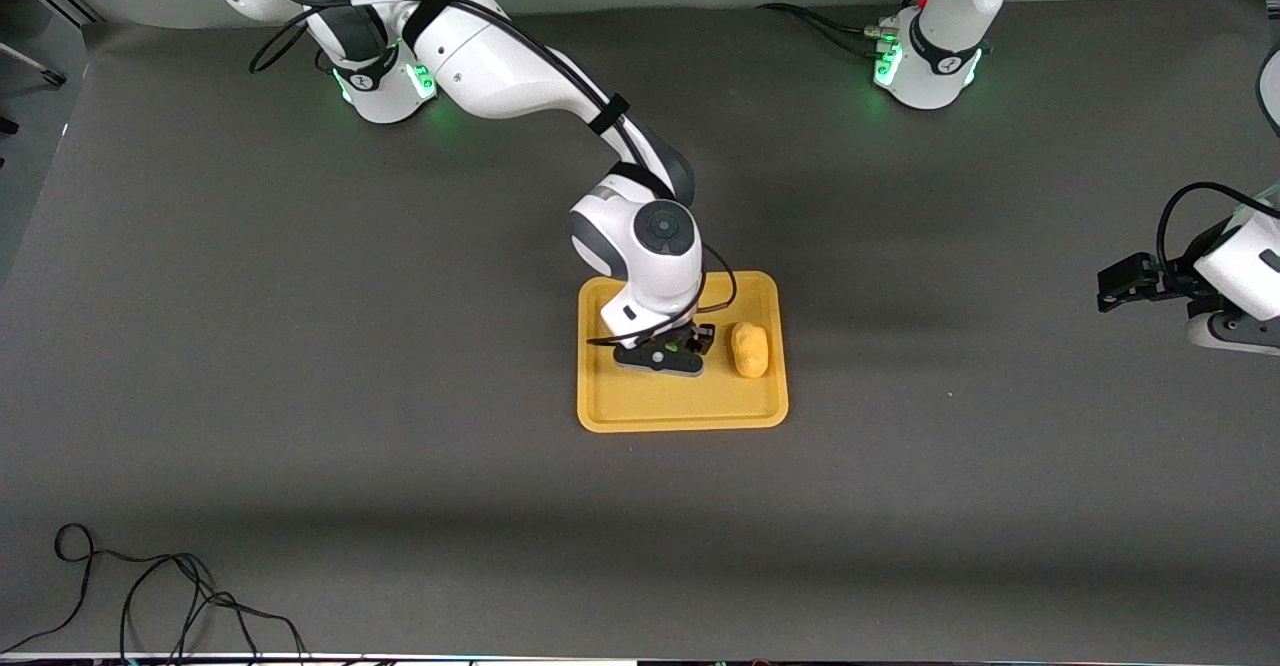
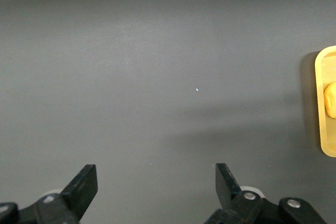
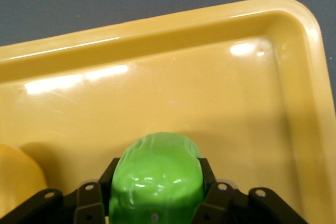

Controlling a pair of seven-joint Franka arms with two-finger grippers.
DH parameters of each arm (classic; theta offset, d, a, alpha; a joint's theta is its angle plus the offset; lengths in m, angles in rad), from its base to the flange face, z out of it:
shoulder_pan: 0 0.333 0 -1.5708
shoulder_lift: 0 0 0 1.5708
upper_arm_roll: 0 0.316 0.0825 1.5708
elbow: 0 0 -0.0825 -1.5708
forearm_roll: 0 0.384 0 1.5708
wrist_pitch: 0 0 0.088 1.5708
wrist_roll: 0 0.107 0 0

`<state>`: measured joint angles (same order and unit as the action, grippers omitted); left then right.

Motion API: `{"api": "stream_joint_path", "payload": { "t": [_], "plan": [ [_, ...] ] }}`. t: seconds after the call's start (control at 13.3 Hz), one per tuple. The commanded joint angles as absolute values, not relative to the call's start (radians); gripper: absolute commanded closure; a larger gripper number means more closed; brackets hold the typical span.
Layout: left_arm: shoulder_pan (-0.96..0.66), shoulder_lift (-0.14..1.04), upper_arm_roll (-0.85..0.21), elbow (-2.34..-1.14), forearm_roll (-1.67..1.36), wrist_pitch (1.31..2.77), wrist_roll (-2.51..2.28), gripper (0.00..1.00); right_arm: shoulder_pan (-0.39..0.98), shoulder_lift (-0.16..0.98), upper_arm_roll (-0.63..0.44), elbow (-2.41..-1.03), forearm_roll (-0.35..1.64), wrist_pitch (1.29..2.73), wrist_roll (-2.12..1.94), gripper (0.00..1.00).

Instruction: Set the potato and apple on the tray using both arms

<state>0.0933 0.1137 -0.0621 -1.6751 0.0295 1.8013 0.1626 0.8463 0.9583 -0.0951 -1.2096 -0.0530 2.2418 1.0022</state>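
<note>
Over the tray [image 1: 680,411] mid-bench, right pincer [image 1: 668,350] is clamped on the apple [image 3: 157,177], potato [image 1: 749,349] resting beside it. Left pincer [image 2: 155,187] waits, fingers apart, near the bench edge at its own end. Risk: apple rolls on release and bumps the potato.

I'm looking at a robotics lab: two white arms [image 1: 520,76] bolted along a grey-covered desk [image 1: 300,396] (green base lights glowing), loose cables [image 1: 150,596] trailing.
</note>
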Motion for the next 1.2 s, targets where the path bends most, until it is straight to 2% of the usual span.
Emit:
{"api": "stream_joint_path", "payload": {
  "t": [0.0,0.15,0.53,0.67,0.9,1.12],
  "plan": [
    [0.101,0.123,-0.071,-1.649,0.044,1.781,0.176,0.0,0.844,0.922,-0.098,-1.247,-0.068,2.266,1.031,0.0],
    [0.1,0.124,-0.072,-1.637,0.043,1.781,0.16,0.0,0.842,0.856,-0.1,-1.235,-0.064,2.215,1.028,0.0],
    [0.098,0.124,-0.072,-1.635,0.043,1.779,0.158,0.0,0.838,0.665,-0.107,-1.094,-0.052,1.834,1.02,0.0],
    [0.097,0.124,-0.072,-1.634,0.043,1.781,0.158,0.0,0.81,0.571,-0.106,-1.095,-0.051,1.734,1.006,0.0],
    [0.101,0.124,-0.072,-1.632,0.043,1.779,0.172,0.0,0.708,0.435,-0.098,-1.147,-0.049,1.622,0.812,0.0],
    [0.098,0.124,-0.072,-1.632,0.043,1.779,0.164,0.0,0.513,0.228,-0.072,-1.366,-0.041,1.617,0.514,0.0]
  ]
}}
